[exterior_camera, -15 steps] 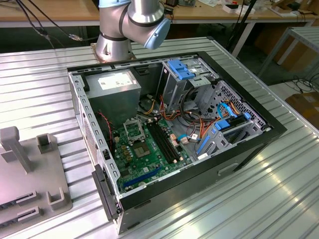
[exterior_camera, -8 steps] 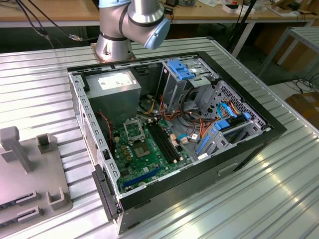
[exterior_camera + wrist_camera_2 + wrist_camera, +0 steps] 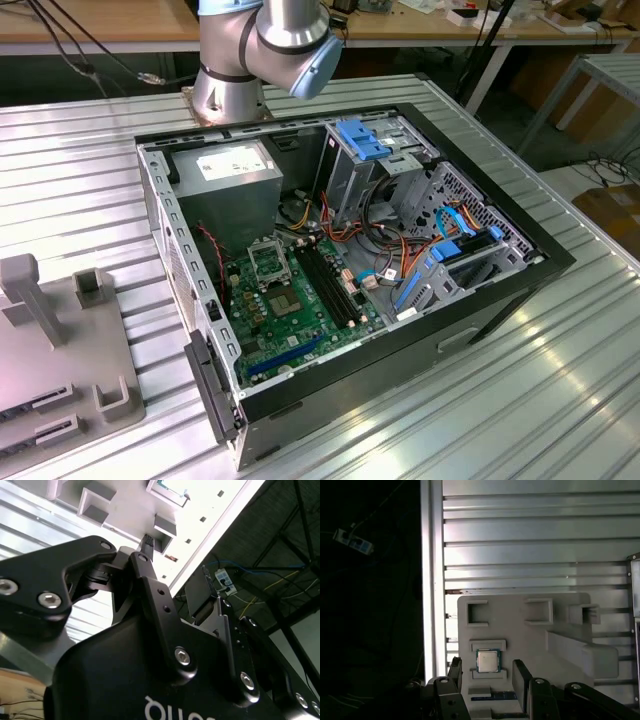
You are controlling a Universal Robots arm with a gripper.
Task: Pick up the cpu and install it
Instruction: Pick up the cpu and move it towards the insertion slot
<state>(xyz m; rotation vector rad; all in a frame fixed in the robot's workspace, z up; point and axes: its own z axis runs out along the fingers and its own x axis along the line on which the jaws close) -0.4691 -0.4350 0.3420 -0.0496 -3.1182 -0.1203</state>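
Ribbed aluminium tabletop (image 3: pixel 520 530) bears a grey fixture tray (image 3: pixel 520 640) holding the cpu (image 3: pixel 487 660), with the gripper (image 3: pixel 489 672) spread above it: pick-up approach, likely needing a centred, square descent.

cpu (image 3: pixel 487 660): dull grey metal top. fixture (image 3: pixel 520 642): matt grey plastic. table (image 3: pixel 530 555): ribbed shiny metal.

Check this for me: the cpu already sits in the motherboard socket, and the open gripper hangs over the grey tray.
Wrong on the cpu's place. The first wrist view shows the cpu lying in a recess of the grey tray, not in the socket. The open gripper does hang over that tray.
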